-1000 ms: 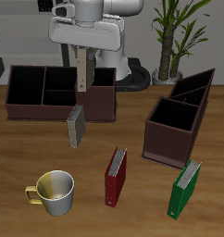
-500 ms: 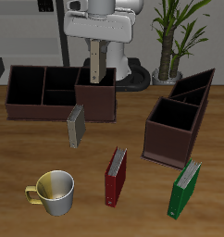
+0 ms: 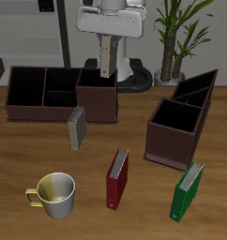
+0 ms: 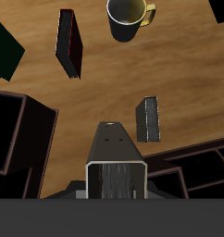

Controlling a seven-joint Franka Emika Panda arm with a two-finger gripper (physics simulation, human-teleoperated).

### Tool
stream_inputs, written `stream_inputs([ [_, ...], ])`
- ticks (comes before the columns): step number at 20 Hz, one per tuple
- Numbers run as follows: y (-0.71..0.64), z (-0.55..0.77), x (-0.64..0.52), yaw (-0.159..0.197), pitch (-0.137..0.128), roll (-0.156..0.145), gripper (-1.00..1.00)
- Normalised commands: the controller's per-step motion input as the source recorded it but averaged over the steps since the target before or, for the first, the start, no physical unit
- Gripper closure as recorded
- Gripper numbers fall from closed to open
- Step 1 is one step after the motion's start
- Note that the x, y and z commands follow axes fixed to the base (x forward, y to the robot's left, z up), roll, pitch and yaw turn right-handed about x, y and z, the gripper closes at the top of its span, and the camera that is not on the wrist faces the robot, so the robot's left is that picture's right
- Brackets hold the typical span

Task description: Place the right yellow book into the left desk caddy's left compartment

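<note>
My gripper (image 3: 108, 41) is shut on the right yellow book (image 3: 107, 58), which hangs upright high above the back of the table, over the wide low caddy's end bin. The book's pale top end shows in the wrist view (image 4: 116, 168). The left desk caddy (image 3: 181, 120), dark maroon with a tall square bin and slanted slots, stands apart from the book, nearer the plant; its bins look empty. It also shows in the wrist view (image 4: 19, 134).
A wide low brown caddy (image 3: 40, 92) stands at the back. An olive-grey book (image 3: 77, 127) stands before it. A red book (image 3: 117, 178), a green book (image 3: 189, 192) and a mug (image 3: 54, 194) stand near the front edge. A potted plant (image 3: 176, 37) is behind.
My gripper has carried the yellow book sideways along the back of the table toward the left desk caddy's side, and a little higher. Nothing on the table has moved.
</note>
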Motion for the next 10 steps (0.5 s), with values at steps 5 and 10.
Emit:
stream_inputs([
  [5, 0.22, -0.08, -0.28, -0.013, -0.009, 0.019, 1.0],
  [10, 0.19, -0.04, -0.26, -0.033, 0.008, 0.03, 1.0],
])
